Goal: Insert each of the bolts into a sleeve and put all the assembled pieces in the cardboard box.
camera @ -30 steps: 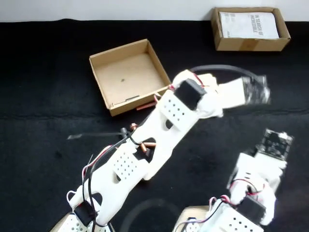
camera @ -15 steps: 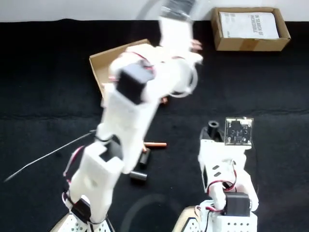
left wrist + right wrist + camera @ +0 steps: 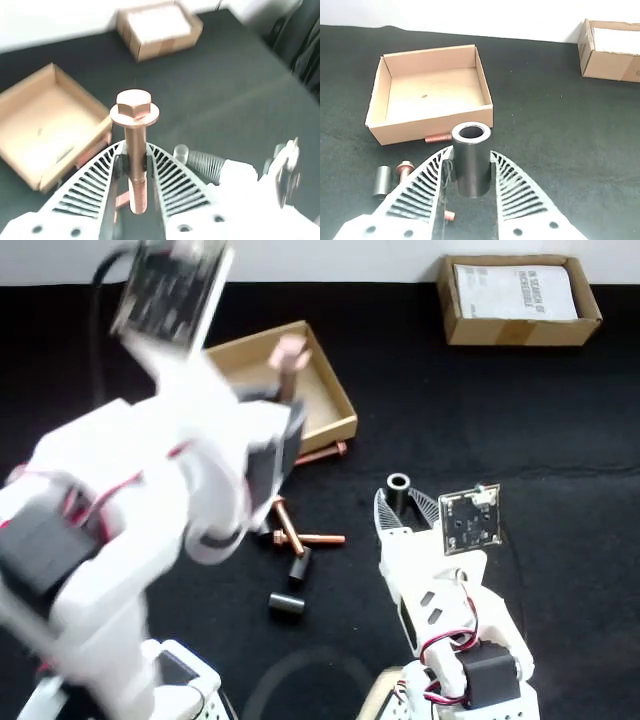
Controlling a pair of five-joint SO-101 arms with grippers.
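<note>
Left gripper (image 3: pixel 134 151) is clamped on a copper bolt (image 3: pixel 134 112), shank between the fingers, hex head up. In the high view that bolt (image 3: pixel 289 358) shows over the cardboard box (image 3: pixel 338 405). Right gripper (image 3: pixel 471 151) is closed on a dark sleeve (image 3: pixel 471 162), upright with the bore facing up, at 4 o'clock from the box. Held bolt and held sleeve are well apart. On the black table (image 3: pixel 540 430), a loose bolt (image 3: pixel 322 453) lies just beside the box's near wall. Crossed bolts (image 3: pixel 288 525) lie at 9 o'clock from the right gripper, and two loose sleeves (image 3: pixel 286 604) at 8 o'clock. A second box (image 3: pixel 500 332) holding paper sits at 1 o'clock.
</note>
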